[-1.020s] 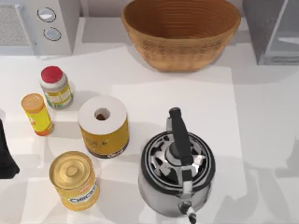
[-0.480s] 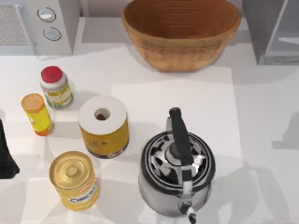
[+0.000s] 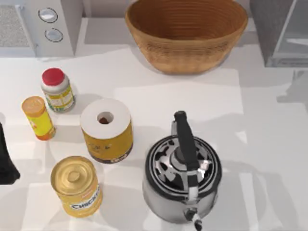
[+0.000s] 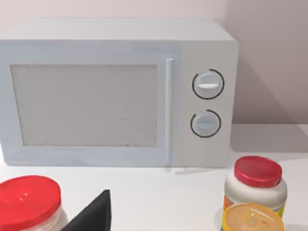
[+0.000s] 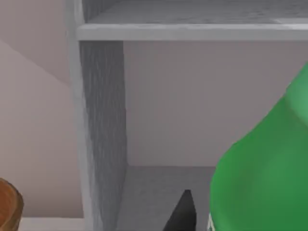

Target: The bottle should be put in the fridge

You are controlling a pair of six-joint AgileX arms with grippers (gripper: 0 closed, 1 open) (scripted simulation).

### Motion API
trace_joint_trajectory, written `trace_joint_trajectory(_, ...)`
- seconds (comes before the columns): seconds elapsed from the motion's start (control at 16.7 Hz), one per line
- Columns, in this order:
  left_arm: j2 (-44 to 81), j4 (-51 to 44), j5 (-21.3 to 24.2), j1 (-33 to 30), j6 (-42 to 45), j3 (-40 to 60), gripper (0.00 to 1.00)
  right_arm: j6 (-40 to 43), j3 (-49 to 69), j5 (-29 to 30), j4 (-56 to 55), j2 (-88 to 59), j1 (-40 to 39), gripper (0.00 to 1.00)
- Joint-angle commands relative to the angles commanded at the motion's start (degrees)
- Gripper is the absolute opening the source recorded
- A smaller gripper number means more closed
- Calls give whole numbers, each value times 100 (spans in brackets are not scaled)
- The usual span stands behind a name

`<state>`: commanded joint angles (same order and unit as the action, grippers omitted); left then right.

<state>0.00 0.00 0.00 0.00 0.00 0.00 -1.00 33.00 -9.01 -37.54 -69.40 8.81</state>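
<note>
A green bottle (image 5: 262, 178) is seen close up in the right wrist view, just in front of the open grey fridge (image 5: 101, 120), below its shelf. A dark fingertip of the right pincer (image 5: 180, 214) lies beside the bottle; whether it is clenched on the bottle cannot be told. The left pincer (image 3: 6, 159) is parked at the table's (image 3: 269, 144) left edge, its state unclear.

The fridge (image 5: 101, 120) compartment stands open and bare behind the green bottle (image 5: 262, 173), its side wall close alongside.
</note>
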Motion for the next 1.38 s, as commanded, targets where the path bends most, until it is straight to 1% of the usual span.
trace_joint_trajectory(0.36,0,0,0,0,0,0,100,61,1251,-350,-1441,-2835,351,1)
trace_joint_trajectory(0.66,0,0,0,0,0,0,100,54,2001,-503,-2304,-4507,610,1)
trace_joint_trajectory(0.9,0,0,0,0,0,0,100,31,2310,-556,-2656,-5109,715,1)
trace_joint_trajectory(1.38,0,0,0,0,0,0,100,9,2387,-547,-2627,-5218,689,1)
